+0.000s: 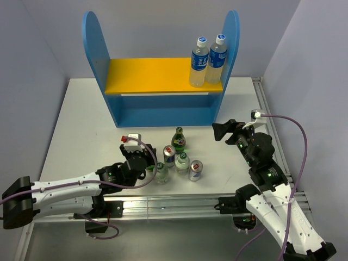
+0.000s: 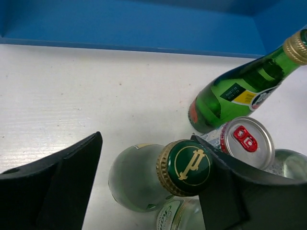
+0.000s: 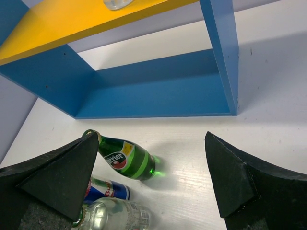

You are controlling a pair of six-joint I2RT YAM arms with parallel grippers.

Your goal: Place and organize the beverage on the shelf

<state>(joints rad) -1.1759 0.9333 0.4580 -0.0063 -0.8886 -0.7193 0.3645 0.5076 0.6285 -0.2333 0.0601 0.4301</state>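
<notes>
The left gripper (image 2: 148, 143) is holding its 2 black fingers (image 2: 57, 187) wide apart around the short clear bottle with a green cap (image 2: 184, 167) on the white table (image 2: 72, 86). It should be squeezing under the cap and lifting straight up, missing the silver can (image 2: 247, 141), then heading toward the blue shelf (image 1: 163, 111).

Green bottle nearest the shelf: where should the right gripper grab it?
Grip the green bottle on its wide lower body, from its right side with the open right gripper. It stands upright, the neck tapers, and a can crowds its near side.
</notes>
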